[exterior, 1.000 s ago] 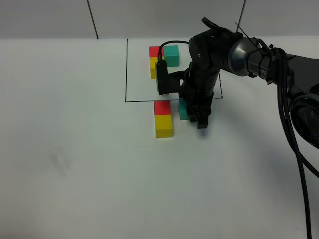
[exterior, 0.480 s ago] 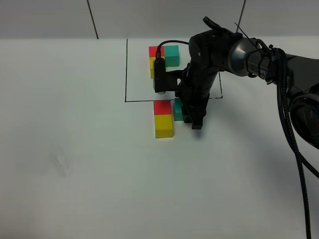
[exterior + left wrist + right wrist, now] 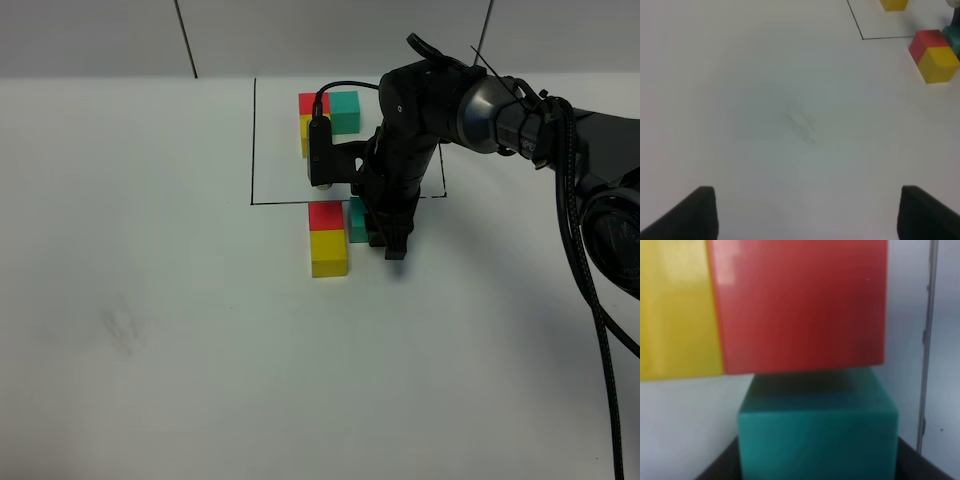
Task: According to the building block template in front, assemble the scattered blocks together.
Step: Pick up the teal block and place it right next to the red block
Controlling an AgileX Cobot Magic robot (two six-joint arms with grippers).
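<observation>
Scattered blocks: the red cube [image 3: 326, 215] and yellow cube [image 3: 328, 253] are seen joined in a column on the white table [image 3: 150, 300], just outside the near edge of the black drawn rectangle [image 3: 253, 140]. The red one sits nearer the line, the yellow one nearer the camera. The teal cube [image 3: 357, 221] is placed at the red cube's right side, touching or almost touching it; the exact gap cannot be resolved. In the right wrist view the teal cube [image 3: 817, 427] fills the foreground, with the red cube [image 3: 800, 305] directly behind it and the yellow one [image 3: 677, 310] beside the red.

Right gripper [image 3: 385, 232]: lowered over the teal cube, jaws closed onto its sides, cube held at table level.

Building block template [image 3: 328, 118]: located inside the rectangle at its far side, red corner with yellow toward the camera and teal on the right. It is partly hidden by the right arm's wrist camera.

Left gripper [image 3: 807, 215]: parked well apart from the blocks, over bare table. Fingertips [image 3: 687, 215] are spread wide, nothing held between them.
</observation>
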